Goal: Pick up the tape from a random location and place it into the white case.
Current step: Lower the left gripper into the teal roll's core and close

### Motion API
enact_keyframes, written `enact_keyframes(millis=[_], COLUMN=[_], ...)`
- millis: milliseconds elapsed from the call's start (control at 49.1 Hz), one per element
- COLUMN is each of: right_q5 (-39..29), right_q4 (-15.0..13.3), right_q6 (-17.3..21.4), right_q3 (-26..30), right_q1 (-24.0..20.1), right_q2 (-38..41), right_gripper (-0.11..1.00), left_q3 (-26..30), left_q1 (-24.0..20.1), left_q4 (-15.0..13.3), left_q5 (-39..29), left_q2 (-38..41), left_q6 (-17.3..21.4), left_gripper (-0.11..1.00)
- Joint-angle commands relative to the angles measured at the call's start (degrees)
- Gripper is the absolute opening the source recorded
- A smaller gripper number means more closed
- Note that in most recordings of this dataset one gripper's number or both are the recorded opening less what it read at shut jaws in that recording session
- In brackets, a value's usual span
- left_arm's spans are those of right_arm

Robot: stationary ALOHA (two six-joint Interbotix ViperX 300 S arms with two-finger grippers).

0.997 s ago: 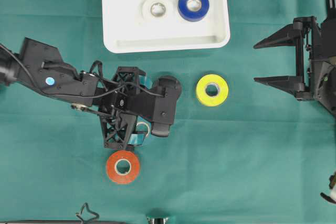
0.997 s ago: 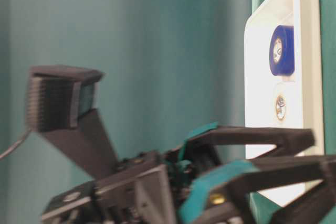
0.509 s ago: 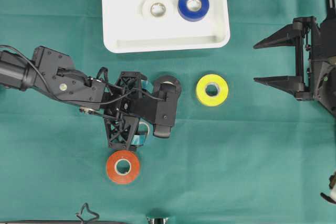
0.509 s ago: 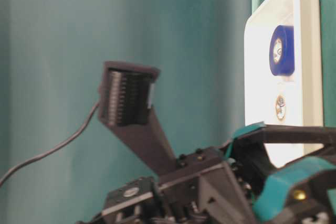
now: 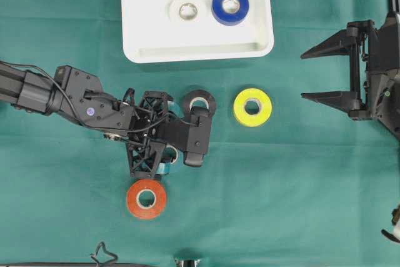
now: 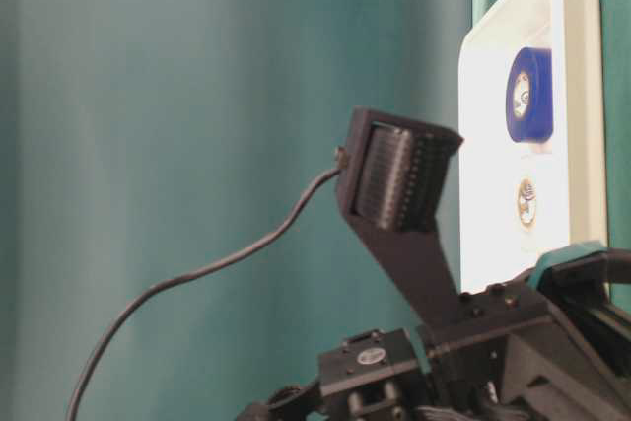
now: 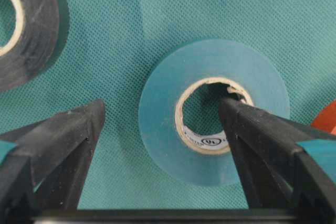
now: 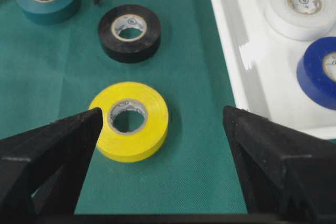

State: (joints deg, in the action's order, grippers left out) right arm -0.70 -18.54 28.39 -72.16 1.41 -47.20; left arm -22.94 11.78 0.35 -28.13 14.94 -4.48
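While the left gripper (image 7: 163, 129) stands wide over the teal tape (image 7: 212, 111) (one fingertip in its core), the white case (image 5: 144, 51) sits top centre of the overhead view; the right gripper (image 5: 325, 73), wide, holds nothing.

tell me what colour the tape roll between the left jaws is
Teal, nearly matching the cloth; clearest in the left wrist view.

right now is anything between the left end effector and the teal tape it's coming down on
Nothing visible. In the left wrist view the left end effector is open over the teal tape, one finger at the roll's core hole, the other outside it on bare cloth. The black tape lies off to the side.
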Motion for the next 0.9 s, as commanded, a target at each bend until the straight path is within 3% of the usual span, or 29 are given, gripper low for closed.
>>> enact_keyframes(millis=[0,204,305,366,509,570,875], right_q5=[0.2,0.2,0.2,0.2,0.3,0.3,0.2], right_q4=[-0.2,-0.2,-0.2,-0.3,-0.2,-0.2,-0.2], right_q6=[-0.1,-0.1,-0.1,-0.1,-0.1,0.0,0.1], right_q3=[1.1,1.1,1.1,1.1,1.1,1.1,1.1], right_q1=[0.0,0.0,0.0,-0.1,-0.1,-0.1,0.0], right_q2=[0.3,0.3,0.3,0.3,0.3,0.3,0.3], right_gripper=[0.89,0.89,0.89,0.89,0.89,0.89,0.89], left_q3=[0.4,0.4,0.4,0.4,0.4,0.4,0.5], left_q1=[0.3,0.4,1.0,1.2,1.6,1.7,1.7], left_q4=[0.1,0.2,0.2,0.2,0.1,0.2,0.1], left_q5=[0.5,0.6,0.6,0.6,0.6,0.6,0.6], left_q2=[-0.7,-0.7,-0.8,-0.7,-0.8,-0.8,-0.7], left_q6=[0.1,0.3,0.5,0.5,0.4,0.4,0.4], left_gripper=[0.96,0.95,0.89,0.77,0.34,0.21,0.2])
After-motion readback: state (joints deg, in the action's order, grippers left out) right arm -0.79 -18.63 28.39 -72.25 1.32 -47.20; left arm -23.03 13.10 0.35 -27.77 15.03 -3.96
